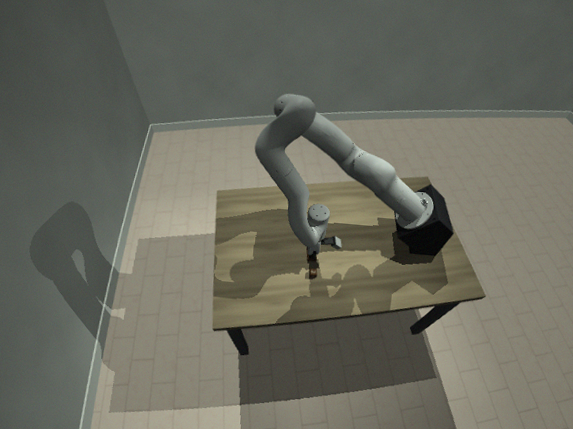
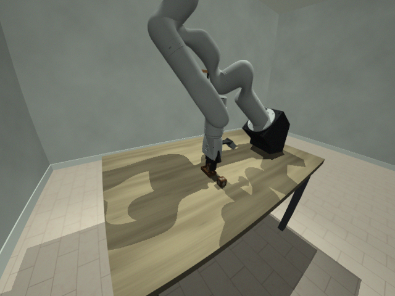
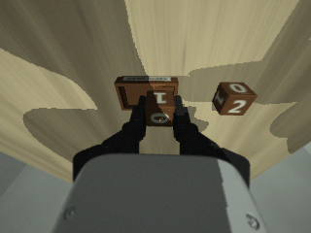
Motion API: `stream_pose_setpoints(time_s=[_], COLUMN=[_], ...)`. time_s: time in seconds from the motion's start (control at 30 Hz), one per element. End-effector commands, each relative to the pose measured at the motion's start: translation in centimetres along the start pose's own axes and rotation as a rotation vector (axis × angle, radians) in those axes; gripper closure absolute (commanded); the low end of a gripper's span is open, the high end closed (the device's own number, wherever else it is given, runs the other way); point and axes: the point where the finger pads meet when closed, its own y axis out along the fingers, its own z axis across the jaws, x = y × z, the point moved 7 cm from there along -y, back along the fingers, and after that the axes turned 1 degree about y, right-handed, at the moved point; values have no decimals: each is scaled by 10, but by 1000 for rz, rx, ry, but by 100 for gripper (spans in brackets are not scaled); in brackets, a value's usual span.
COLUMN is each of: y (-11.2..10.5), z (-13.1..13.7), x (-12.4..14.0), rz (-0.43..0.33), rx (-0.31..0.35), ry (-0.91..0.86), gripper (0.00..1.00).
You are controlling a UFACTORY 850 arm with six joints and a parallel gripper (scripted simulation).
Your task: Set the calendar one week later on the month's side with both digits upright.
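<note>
Wrist view, centre of frame: brown tray (image 3: pixel 127 89) lay flat on the wood-grain tabletop (image 3: pixel 219 34), pale label strip along its far rim. Held cube (image 3: pixel 159 106), brown with white digits, sat at the tray's right half, "1" on the upper visible face and "0" on the near face. Black fingers were clamped on this cube from left and right; gripper (image 3: pixel 158 113) pointed downward. Whether the cube rested on the tray floor or hung just above it could not be told.

Second cube (image 3: pixel 233 98) lay on the tabletop to the right of the tray, well apart from it, turned at an angle, showing "2" on the near face, "0" on the top face and "1" on the left face.

Exterior view: tray (image 2: pixel 208 171) and loose cube (image 2: pixel 221 180) sat near the tabletop centre, under the arm. Black pedestal (image 2: pixel 276 140) occupied the far right corner. Wide open wood surface extended to the left and toward the lower edge of frame; right table edge lay farther off than the loose cube. Broad shadows crossed the surface.
</note>
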Motion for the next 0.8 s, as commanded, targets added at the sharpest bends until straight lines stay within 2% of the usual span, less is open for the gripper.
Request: stream_pose_setpoints(time_s=[0.0,0.77], y=[1,1], z=[0,0], x=[0,0], rz=[-1,-1], rx=[0,0], ry=[0,0], gripper=[71,71])
